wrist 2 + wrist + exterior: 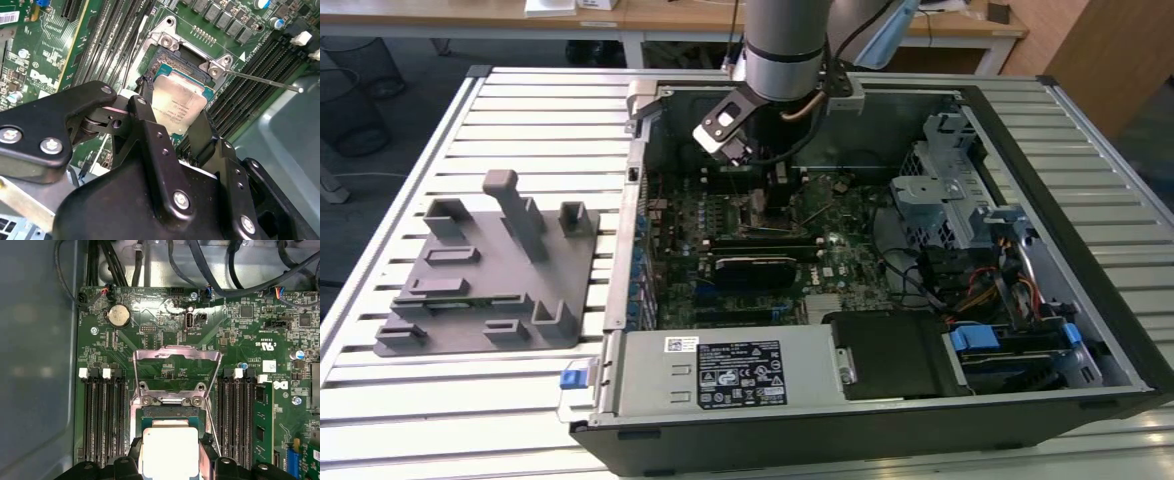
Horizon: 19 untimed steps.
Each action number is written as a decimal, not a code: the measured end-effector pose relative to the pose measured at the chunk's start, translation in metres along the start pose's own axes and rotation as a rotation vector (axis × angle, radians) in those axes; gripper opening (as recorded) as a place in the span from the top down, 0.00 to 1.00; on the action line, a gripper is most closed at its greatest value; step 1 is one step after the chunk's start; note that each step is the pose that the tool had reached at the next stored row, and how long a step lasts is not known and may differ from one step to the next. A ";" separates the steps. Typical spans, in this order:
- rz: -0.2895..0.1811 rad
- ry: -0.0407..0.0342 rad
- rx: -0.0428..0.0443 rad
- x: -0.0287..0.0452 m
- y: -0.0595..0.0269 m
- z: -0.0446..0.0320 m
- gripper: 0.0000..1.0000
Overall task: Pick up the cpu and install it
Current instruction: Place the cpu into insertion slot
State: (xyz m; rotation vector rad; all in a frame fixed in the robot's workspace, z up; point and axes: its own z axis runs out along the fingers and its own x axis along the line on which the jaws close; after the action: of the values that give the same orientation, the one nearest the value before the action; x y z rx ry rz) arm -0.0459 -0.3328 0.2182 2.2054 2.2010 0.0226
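Observation:
The cpu [182, 102], a flat square chip with a pale silver top, sits between my gripper's [175, 115] black fingers [145, 107], which are shut on its two sides. It hangs just over the open black socket [172, 60] on the green motherboard, slightly askew to the socket frame. In the first wrist view the cpu [170, 450] overlaps the near part of the socket [172, 412], whose metal load plate [176, 362] is swung up and open. A thin lever [260, 80] stands out to one side. In the exterior view my gripper [761, 175] reaches down into the open computer case.
Memory slots [102, 420] flank the socket on both sides. Cables [200, 265] run along the case wall. A grey power supply box [720, 370] and a drive cage [947, 200] fill the case's edges. A grey fixture [487, 270] stands on the slatted table at the exterior view's left.

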 end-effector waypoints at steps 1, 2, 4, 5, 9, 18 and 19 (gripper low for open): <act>0.000 0.0001 -0.0001 0.0000 0.0000 0.0010 0.47; 0.000 0.0001 0.0000 0.0000 -0.0001 0.0020 0.47; 0.000 0.0001 -0.0001 0.0000 -0.0001 0.0038 0.47; 0.000 0.0000 0.0000 0.0000 -0.0001 0.0047 0.47; 0.000 0.0001 0.0000 0.0001 -0.0002 0.0082 0.47; 0.001 0.0000 0.0000 -0.0005 -0.0005 0.0148 0.47; 0.001 0.0000 0.0000 -0.0006 -0.0005 0.0156 0.47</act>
State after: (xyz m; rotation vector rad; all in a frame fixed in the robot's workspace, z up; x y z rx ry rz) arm -0.0459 -0.3335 0.2027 2.2064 2.2000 0.0226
